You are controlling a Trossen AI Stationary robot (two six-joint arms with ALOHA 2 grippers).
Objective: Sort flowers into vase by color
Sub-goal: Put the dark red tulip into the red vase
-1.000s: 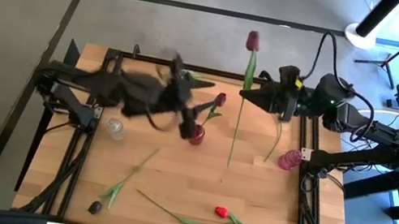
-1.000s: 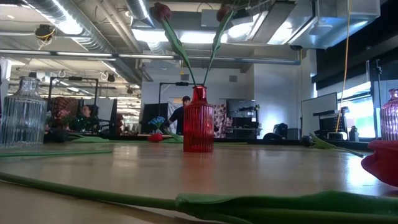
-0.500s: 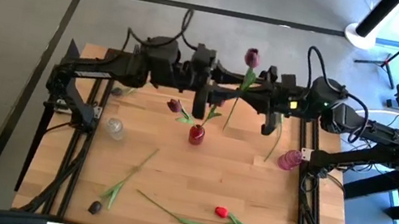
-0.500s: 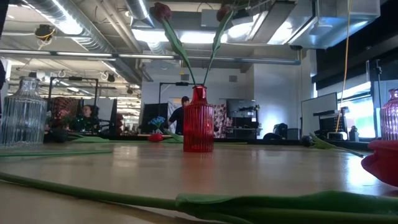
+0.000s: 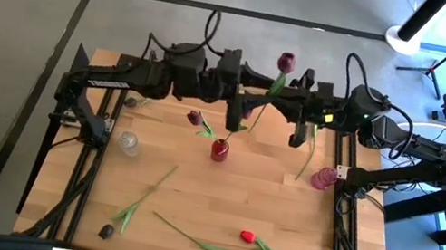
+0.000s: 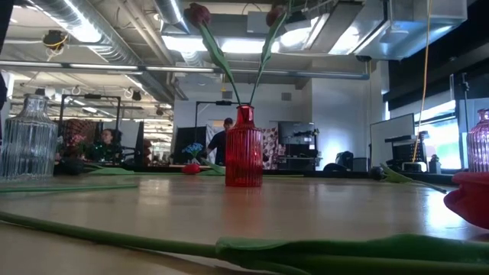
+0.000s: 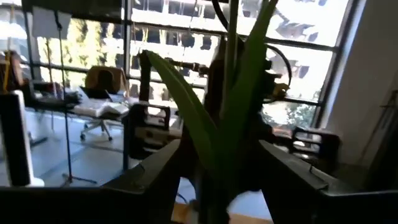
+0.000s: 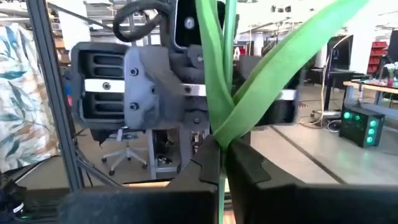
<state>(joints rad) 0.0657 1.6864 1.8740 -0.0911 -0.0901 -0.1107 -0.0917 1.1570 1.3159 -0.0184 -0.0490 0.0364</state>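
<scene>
Both arms meet above the far middle of the tabletop [image 5: 221, 189], and their dark bodies hide much of each other there. The left gripper [image 5: 236, 114] and the right gripper [image 5: 292, 111] face one another across a maroon tulip [image 5: 285, 62] held upright between them; its bud rises past the far edge. In the right wrist view the stem and leaves [image 8: 225, 93] run down into the pinch of that gripper's pressed fingers, with the left arm's grey wrist close behind. In the left wrist view its fingers stand spread on either side of the leaves [image 7: 239, 118], not closed on them.

The red vase [image 5: 220, 149] near the tabletop's middle holds two dark tulips, one leaning left [image 5: 195, 117]. The clear vase [image 5: 128, 142] toward the left edge and the pink vase [image 5: 321, 177] by the right edge hold nothing visible. Two red tulips [image 5: 247, 236] and a near-black one [image 5: 106, 231] lie along the near edge.

Since half a second ago the held tulip has shifted slightly right and farther; the vases are unchanged.
</scene>
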